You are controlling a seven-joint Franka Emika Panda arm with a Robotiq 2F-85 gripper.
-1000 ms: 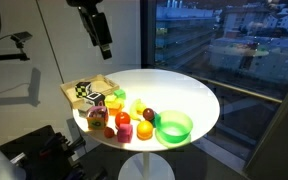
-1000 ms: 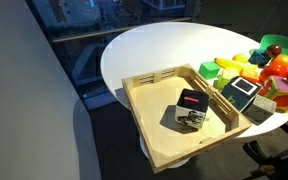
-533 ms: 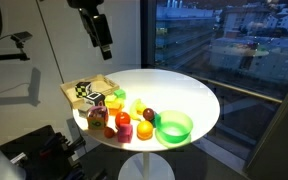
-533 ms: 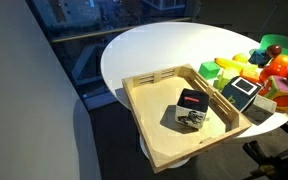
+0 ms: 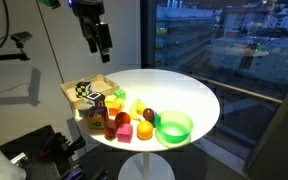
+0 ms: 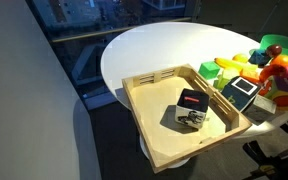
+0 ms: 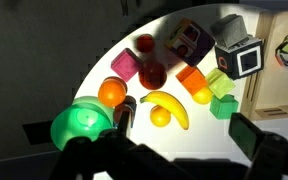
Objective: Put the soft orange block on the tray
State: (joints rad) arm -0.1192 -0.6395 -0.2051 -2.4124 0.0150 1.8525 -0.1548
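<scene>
Shifting only slightly since a second ago, our end effector (image 5: 103, 47) hangs high above the surface (image 5: 194, 100), spread open and empty, so we have yet to grasp the soft orange block (image 7: 194, 82), which lies among toys outside the tray (image 6: 149, 140).

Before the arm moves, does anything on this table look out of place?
The tray sits at the edge of the table, and its near corner seems to hang past the rim. It already holds one small box. Nothing looks spilled or damaged.
</scene>
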